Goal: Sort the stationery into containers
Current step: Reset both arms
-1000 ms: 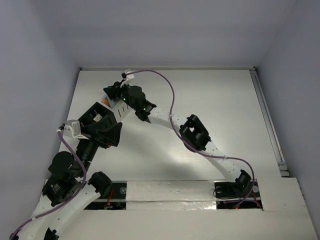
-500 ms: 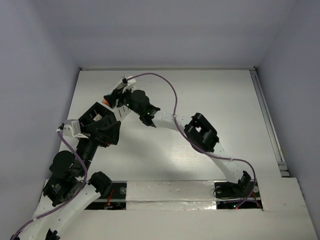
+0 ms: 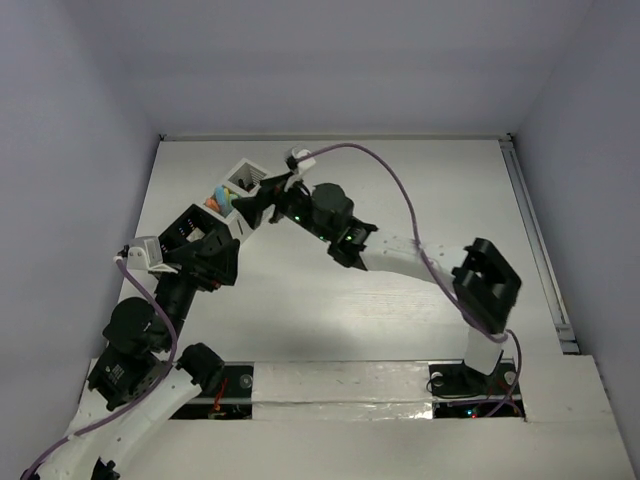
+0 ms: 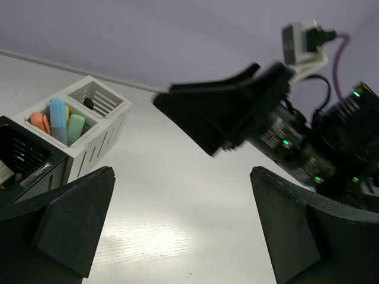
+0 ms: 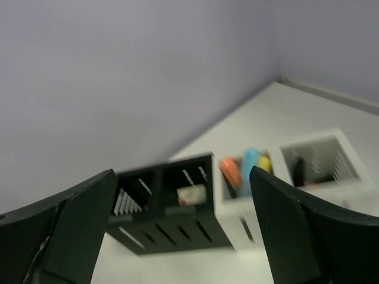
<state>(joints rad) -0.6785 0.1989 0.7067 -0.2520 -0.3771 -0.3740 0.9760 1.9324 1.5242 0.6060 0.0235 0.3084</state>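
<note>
- Stationery (image 4: 59, 121): short stubby sticks in orange, blue and green, with a sliver of yellow behind. They stand packed together in the nearer cell of the white container, ahead and left of the left gripper.
- Black piece (image 4: 88, 103): small and dark, lying in the farther cell of the same box.
- White container (image 4: 103, 139): two square cells with matte walls cut by narrow vertical slats. It sits ahead and right of the right gripper.
- Black container (image 5: 172, 231): same slatted build, just beside the white one and straight ahead of the right gripper. A pale block (image 5: 190, 193) shows in one cell; the neighbouring cell is too dark to read.
- Left gripper (image 4: 180, 177): dark, matte, wedge-shaped fingers spread wide, with nothing between them.
- Right gripper (image 5: 183, 177): fingers likewise spread wide and empty.
- Table (image 4: 166, 236): white and smooth, with a faint sheen.
</note>
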